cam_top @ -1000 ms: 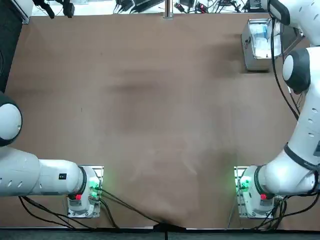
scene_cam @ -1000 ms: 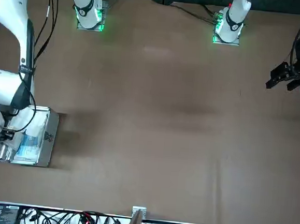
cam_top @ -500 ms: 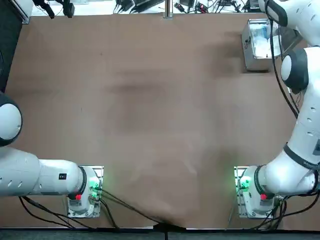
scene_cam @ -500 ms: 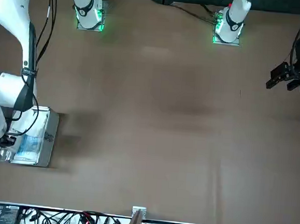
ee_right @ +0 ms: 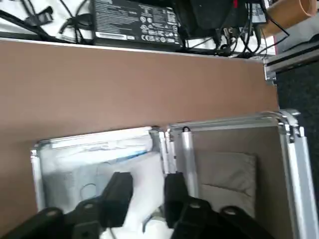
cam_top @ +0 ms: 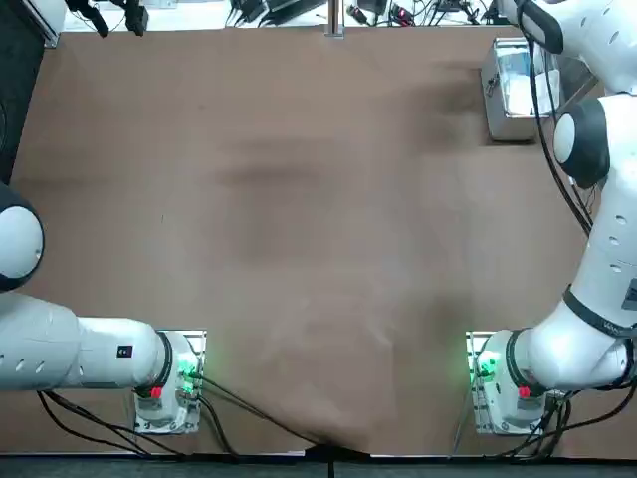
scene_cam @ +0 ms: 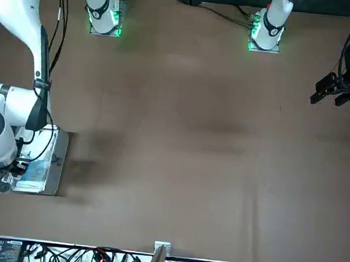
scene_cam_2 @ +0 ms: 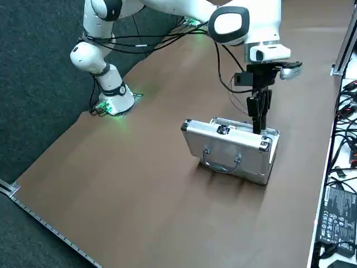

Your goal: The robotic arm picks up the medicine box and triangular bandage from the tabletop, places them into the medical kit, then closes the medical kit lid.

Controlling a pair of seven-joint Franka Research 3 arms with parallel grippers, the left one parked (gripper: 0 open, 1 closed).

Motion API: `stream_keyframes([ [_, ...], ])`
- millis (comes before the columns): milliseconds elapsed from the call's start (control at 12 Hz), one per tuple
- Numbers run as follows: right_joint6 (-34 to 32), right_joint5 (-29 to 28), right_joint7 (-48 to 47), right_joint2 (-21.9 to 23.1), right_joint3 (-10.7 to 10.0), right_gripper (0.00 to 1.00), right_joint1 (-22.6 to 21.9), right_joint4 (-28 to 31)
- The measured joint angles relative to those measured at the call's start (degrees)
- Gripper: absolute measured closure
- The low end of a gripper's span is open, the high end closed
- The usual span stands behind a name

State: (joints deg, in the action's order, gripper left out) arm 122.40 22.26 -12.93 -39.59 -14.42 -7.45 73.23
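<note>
A: What does the desk [cam_top: 299, 199] carry?
B: The robotic arm [cam_top: 597, 249] curves up from its mount and reaches over the medical kit [scene_cam_2: 228, 148], which is at the far right of the desk in the top view.

A: Is the kit shut?
B: It's open. The medical kit lid [ee_right: 271, 184] lies folded out beside the body, its inner side showing, with a soft grey pad [ee_right: 227, 179] against it.

A: And the right gripper [ee_right: 146, 199]?
B: Above the kit, fingers apart with a modest gap. I see nothing held between them. I can't tell whether they touch anything below.

A: What's inside?
B: White and clear wrapped contents [ee_right: 142, 184], with some blue. I can't tell whether the medicine box or triangular bandage is among them; the fingers cover part of the view.

A: Anything smaller?
B: A curved metal handle [scene_cam_2: 220, 169] on the kit's outer wall, hanging down, and a latch [scene_cam_2: 223, 129] near the rim.
</note>
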Motion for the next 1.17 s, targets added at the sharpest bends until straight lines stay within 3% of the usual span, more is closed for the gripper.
stream_keyframes([
  [167,0.0,0.0,-0.2,0.0,0.0,0.4,-0.8,0.0],
  [500,-2.9,-1.9,-0.3,0.5,-0.1,0.33,-1.2,-1.1],
  [583,-4.2,-2.0,-0.3,1.0,-0.1,0.25,-1.1,-1.5],
  [833,-9.0,-2.1,2.2,4.1,-0.2,0.24,-1.0,-2.1],
  [1167,-16.1,-5.6,13.1,9.4,-0.8,0.42,0.4,-2.1],
])
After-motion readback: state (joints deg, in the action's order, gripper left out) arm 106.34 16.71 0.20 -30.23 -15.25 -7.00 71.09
